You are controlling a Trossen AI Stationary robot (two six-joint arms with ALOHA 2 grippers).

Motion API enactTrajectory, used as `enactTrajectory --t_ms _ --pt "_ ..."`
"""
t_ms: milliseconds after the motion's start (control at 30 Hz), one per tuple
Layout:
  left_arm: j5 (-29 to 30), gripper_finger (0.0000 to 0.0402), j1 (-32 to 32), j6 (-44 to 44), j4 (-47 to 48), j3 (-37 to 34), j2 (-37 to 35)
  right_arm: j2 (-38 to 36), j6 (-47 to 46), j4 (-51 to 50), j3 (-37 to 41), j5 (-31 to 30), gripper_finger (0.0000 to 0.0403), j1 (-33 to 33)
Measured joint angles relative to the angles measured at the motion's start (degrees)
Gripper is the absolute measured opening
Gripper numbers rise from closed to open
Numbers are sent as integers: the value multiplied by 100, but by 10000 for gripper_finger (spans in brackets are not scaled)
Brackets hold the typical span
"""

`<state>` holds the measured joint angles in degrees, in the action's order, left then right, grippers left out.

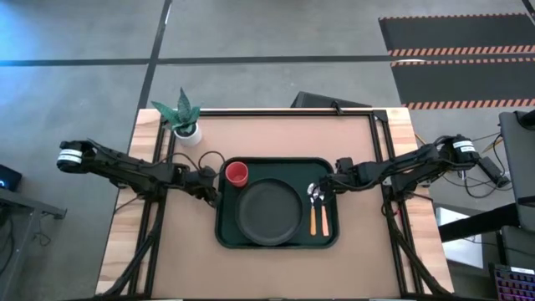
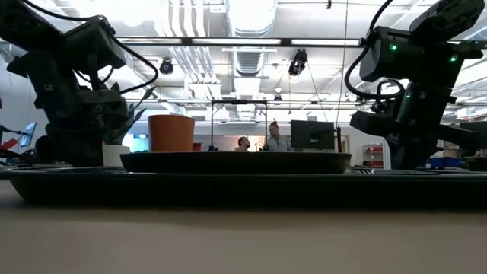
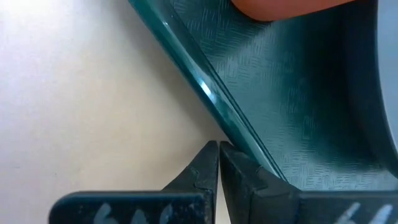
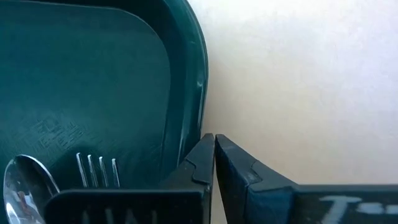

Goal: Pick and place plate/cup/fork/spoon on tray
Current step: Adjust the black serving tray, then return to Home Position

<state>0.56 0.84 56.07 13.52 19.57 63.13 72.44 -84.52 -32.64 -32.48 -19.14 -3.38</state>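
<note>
High view shows a large dark green tray [image 1: 277, 237] with rounded corners and a raised rim, lying in the middle of the smooth tan desk [image 1: 276, 134]. On it rests the round, flat, dark grey plate [image 1: 268, 211], which fills the centre. The small red cup [image 1: 237, 173] stands in the tray's far left corner, just beside the plate. The spoon [image 1: 313, 207] and the fork [image 1: 323, 211], both with silver heads and orange handles, lie side by side along the tray's right part.

The left tool [image 1: 209, 186] is at the tray's left edge, near the cup; its two dark fingers [image 3: 205, 171] are pressed together and hold nothing. The right tool [image 1: 333, 181] is at the tray's far right corner, near the heads of the utensils, with its fingers also together and empty. In the wrist views the tray floor has a fine woven texture and a glossy rim.

A green plant in a white pot [image 1: 183, 117] stands at the desk's far left corner.
</note>
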Motion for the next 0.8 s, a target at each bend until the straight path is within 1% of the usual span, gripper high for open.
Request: enactTrajectory --t_ms 100,300,433,600,800 --pt "-5 0 0 0 88 2 -101 -41 104 -17 -1 31 8 0" --pt "-7 0 0 7 656 22 -483 -206 251 -66 -107 51 8 -7" --pt "-16 0 0 33 729 20 -681 -260 347 -110 -172 2 8 -7" --pt "-27 0 0 33 707 18 -711 -260 371 -152 -206 -21 9 -7" --pt "-67 0 1 33 717 2 -578 -258 377 -248 -206 -38 9 -2"
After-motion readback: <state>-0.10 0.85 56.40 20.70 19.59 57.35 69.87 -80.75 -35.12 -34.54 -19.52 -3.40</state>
